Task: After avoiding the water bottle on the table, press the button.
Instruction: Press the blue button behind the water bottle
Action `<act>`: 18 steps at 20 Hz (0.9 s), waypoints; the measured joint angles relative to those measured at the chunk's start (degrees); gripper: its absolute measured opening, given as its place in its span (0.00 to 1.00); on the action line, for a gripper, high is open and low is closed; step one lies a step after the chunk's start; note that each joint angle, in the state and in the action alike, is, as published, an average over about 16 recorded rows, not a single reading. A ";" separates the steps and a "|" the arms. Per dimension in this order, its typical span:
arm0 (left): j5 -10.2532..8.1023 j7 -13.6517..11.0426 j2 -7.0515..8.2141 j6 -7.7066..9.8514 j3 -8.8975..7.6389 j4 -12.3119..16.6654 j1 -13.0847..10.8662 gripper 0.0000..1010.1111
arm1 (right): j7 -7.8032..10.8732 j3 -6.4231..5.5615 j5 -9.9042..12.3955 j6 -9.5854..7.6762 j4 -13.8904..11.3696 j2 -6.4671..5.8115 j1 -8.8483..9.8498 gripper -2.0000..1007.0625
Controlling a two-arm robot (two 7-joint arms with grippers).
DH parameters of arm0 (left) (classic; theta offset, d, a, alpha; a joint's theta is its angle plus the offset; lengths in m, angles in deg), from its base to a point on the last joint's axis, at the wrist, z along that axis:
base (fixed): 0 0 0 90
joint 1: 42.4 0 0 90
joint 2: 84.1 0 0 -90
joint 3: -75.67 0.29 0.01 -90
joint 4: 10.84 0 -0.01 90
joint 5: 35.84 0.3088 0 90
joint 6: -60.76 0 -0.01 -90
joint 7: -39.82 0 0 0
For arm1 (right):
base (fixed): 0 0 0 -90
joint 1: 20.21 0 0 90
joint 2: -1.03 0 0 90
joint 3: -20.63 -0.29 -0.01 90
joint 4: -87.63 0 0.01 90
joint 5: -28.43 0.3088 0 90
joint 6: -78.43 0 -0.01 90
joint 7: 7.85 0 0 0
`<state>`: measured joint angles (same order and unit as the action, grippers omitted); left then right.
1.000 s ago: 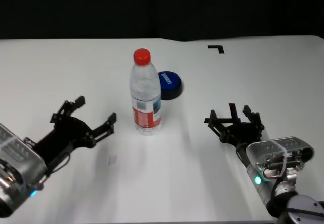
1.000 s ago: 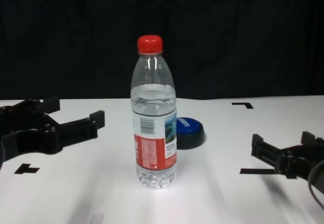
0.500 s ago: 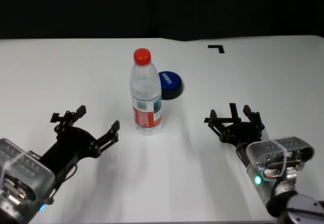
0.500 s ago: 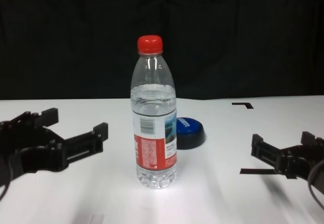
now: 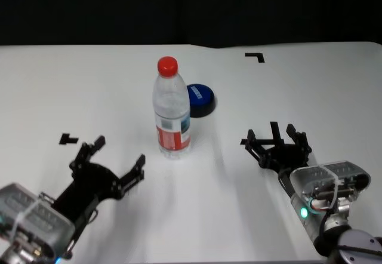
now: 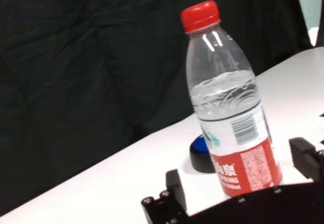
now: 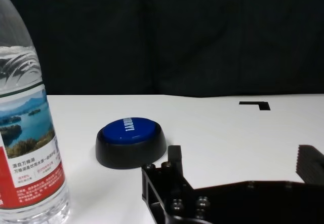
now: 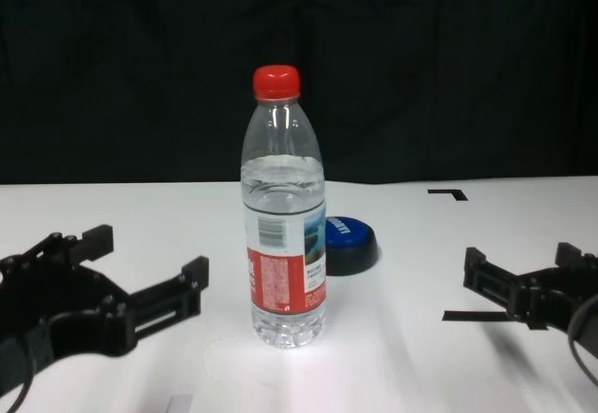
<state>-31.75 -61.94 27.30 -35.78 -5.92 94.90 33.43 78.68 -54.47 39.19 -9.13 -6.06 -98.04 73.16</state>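
Note:
The water bottle (image 5: 172, 113) stands upright in the middle of the white table (image 5: 71, 79), red cap on top. Right behind it, slightly to its right, sits the blue button (image 5: 200, 98) on its black base. My left gripper (image 5: 119, 152) hovers open, low over the table, to the near left of the bottle and apart from it. My right gripper (image 5: 274, 137) is open at the near right, well clear of both. In the right wrist view the button (image 7: 130, 140) lies ahead beside the bottle (image 7: 25, 133). The left wrist view has the bottle (image 6: 230, 117) close in front, hiding part of the button (image 6: 202, 153).
A black tape corner (image 5: 255, 55) marks the far right of the table. A T-shaped tape mark (image 5: 67, 138) lies left of my left gripper. A dark curtain closes the back.
My left gripper has drawn back toward the near edge and a little to the right, uncovering the T-shaped tape mark. The right arm, bottle and button have not moved.

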 joint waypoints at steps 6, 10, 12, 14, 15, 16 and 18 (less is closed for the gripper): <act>1.24 0.01 -0.86 -1.01 -0.29 -1.38 0.01 0.99 | 0.00 0.00 0.00 0.00 0.00 0.00 0.00 1.00; 2.10 0.40 -1.65 -1.27 -0.35 -2.24 0.29 0.99 | 0.00 0.00 0.00 0.00 0.00 0.00 0.00 1.00; 2.49 0.72 -2.16 -1.22 -0.33 -2.55 0.44 0.99 | 0.00 0.00 0.00 0.00 0.00 0.00 0.00 1.00; 2.81 1.01 -2.68 -1.11 -0.27 -2.78 0.58 0.99 | 0.00 0.00 0.00 0.00 0.00 0.00 0.00 1.00; 2.95 1.14 -2.92 -1.03 -0.24 -2.89 0.65 0.99 | 0.00 0.00 0.00 0.00 0.00 0.00 0.00 1.00; 3.08 1.25 -3.16 -0.94 -0.21 -3.00 0.71 0.99 | 0.00 0.00 0.00 0.00 0.00 0.00 0.00 1.00; 3.26 1.42 -3.58 -0.75 -0.17 -3.19 0.82 0.99 | 0.00 0.00 0.00 0.00 0.00 0.00 0.00 1.00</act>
<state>-28.48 -60.52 23.72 -36.53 -6.09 91.71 34.26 78.68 -54.47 39.19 -9.13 -6.06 -98.04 73.16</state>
